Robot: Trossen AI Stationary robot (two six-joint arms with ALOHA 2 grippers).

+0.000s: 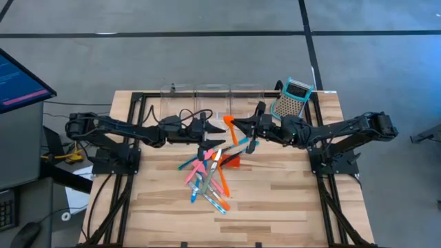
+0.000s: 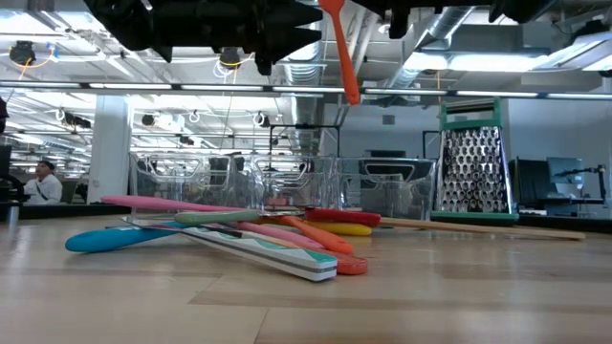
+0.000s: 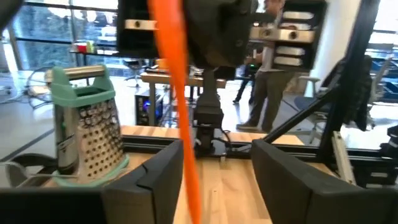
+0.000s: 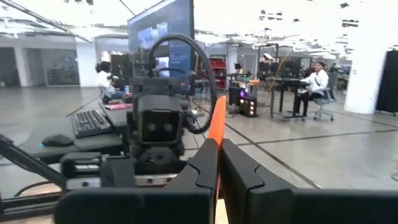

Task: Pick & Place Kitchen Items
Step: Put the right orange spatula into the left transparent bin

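Orange spatula point(image 1: 230, 128) is up off the tabletop point(image 1: 275, 200), hanging between the two claws above the middle of the work area. Low view shows it point(image 2: 341, 53) in the air, handle pointing down, well above the pile.

Right claw point(image 4: 218, 163) is clenched on the orange spatula; its two dark fingers meet on the orange strip. Right arm reaches in from the right side.

Left claw point(image 3: 214, 168) stands released: fingers spread wide, the orange handle running down the gap close to one finger, and I cannot tell if it touches. Left arm reaches in from the left, its claw just left of the spatula.

Remaining utensils point(image 1: 209, 178) lie in a crossed heap on the tabletop, nearer than the claws: pink, teal, blue, yellow and red-orange pieces overlapping. In the low view a blue spoon point(image 2: 100, 239) juts out at the heap's left end.

Three clear bins point(image 1: 210, 96) sit in a row at the far edge. Teal-and-grey box grater point(image 1: 293, 98) stands upright just right of them.
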